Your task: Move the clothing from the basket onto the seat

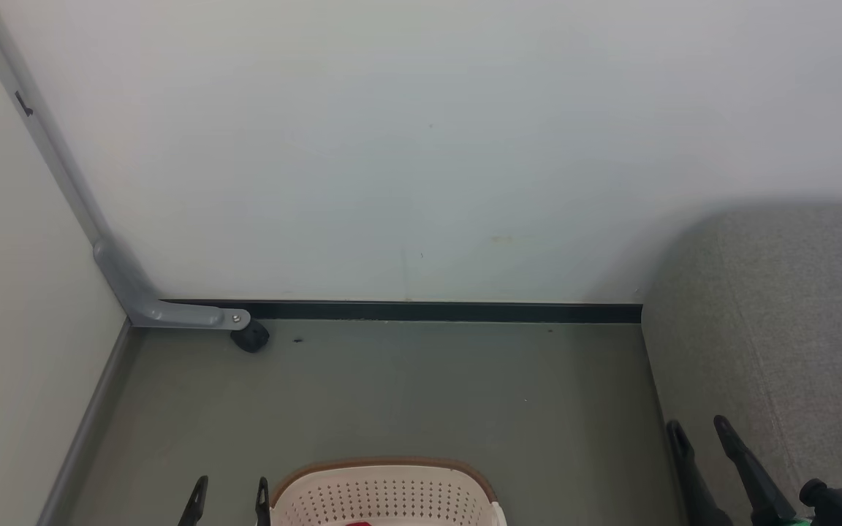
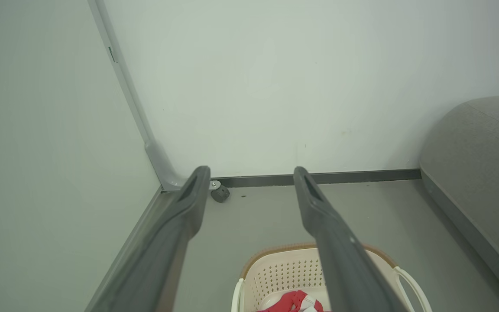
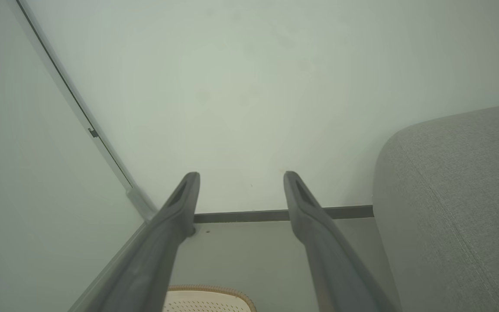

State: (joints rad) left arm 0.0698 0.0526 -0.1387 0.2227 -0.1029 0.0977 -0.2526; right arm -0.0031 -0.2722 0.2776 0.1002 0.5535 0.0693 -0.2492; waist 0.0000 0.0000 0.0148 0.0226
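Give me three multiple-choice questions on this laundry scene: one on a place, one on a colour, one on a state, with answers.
1. Where is the basket? A on a table B on the floor, left of the seat C on a shelf
2. Its rim colour? A brown B blue C black
3. The left gripper is: A shut on a towel B shut, empty C open, empty
Answers: B, floor surrounds it, seat to its right; A, a brown band tops the cream side; C, fingers apart, nothing between.
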